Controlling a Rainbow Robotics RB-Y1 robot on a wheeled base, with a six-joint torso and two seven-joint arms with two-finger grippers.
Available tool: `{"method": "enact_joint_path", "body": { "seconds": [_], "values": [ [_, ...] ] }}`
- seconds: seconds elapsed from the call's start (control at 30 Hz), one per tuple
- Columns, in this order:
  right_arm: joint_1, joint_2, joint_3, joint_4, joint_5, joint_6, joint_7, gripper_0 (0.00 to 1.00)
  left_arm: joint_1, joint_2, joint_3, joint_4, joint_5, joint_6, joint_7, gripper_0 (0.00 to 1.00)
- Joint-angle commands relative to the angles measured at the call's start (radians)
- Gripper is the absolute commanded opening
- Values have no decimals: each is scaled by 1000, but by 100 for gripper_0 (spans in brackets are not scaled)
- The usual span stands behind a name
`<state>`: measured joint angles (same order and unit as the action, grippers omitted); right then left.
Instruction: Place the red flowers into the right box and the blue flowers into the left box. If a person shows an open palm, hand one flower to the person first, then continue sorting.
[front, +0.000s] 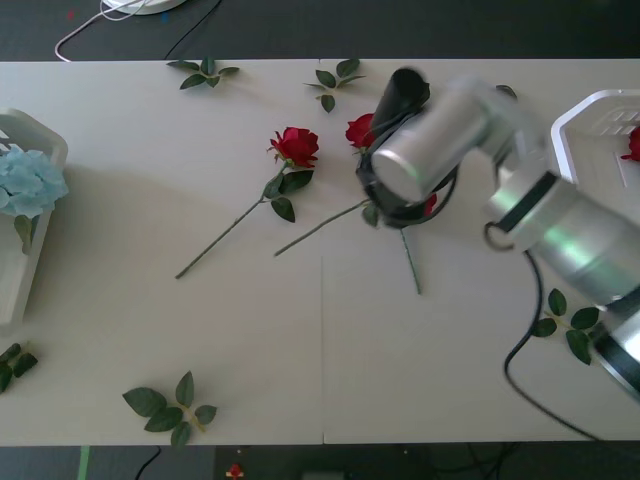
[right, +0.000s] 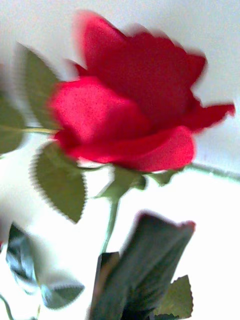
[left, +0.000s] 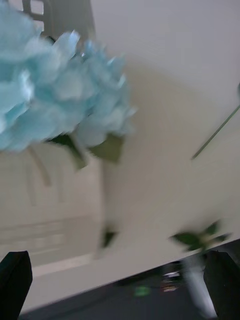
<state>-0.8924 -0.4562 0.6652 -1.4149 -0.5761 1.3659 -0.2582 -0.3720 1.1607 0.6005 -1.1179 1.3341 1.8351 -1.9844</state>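
Silver and bulky, the right arm crosses the front view from the lower right, its wrist angled down over the middle of the table so the right gripper can work among the red flowers. Whether that pincer is apart or clamped I cannot tell; in the right wrist view a red rose head looms close with a dark finger just below it, near its stem.

By size next come the two containers, set at opposite table edges, presumably to keep the colours apart. At the left edge, the left box already holds a blue flower, whose head spills over the rim. The right box at the far right edge has a red flower inside, so one of each colour appears sorted.

Another red rose lies free left of the gripper, stem trailing toward the lower left, with open table around it. From the gripper to the right box the path looks short and unobstructed.

The left gripper, fingers spread wide, hovers beside the left box, just clear of the hydrangea.

Loose leaf sprigs dot the margins.
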Motion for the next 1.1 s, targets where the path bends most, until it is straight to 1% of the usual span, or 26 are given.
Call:
{"method": "enact_joint_path", "body": {
  "seconds": [0.03,0.07,0.2,0.3,0.37,0.4,0.43,0.47,0.5,0.53,0.6,0.7,0.93,1.1],
  "values": [
    [36,-113,-116,-154,-19,38,198,0,-196,53,-160,-60,-35,15,90,100],
    [59,-144,-148,-191,-31,41,255,0,-245,36,-206,-68,-49,7,134,100],
    [113,-193,-216,-237,-65,39,378,0,-347,-30,-317,-88,-112,-36,213,100],
    [130,-206,-228,-242,-67,35,409,0,-389,-73,-378,-137,-201,-76,216,100],
    [128,-208,-228,-242,-67,35,401,1,-398,-90,-410,-163,-233,-94,216,100],
    [128,-208,-228,-242,-70,35,396,33,-406,-102,-433,-177,-245,-109,217,100],
    [128,-208,-228,-242,-71,35,395,73,-410,-110,-447,-181,-251,-117,217,100],
    [128,-206,-228,-242,-71,35,392,100,-432,-136,-495,-192,-266,-140,214,100],
    [128,-206,-228,-242,-71,35,392,100,-432,-136,-495,-192,-266,-140,214,100],
    [128,-203,-228,-242,-70,35,387,100,-455,-161,-564,-204,-293,-163,210,100],
    [128,-200,-228,-242,-74,35,382,100,-487,-199,-637,-211,-316,-192,206,100],
    [128,-197,-226,-240,-80,36,379,100,-516,-259,-703,-211,-352,-241,203,100],
    [136,-197,-216,-242,-82,48,422,100,-582,-389,-803,-212,-454,-313,205,100],
    [173,-202,-214,-257,-73,62,516,100,-610,-437,-847,-211,-487,-335,213,100]
  ]
}}
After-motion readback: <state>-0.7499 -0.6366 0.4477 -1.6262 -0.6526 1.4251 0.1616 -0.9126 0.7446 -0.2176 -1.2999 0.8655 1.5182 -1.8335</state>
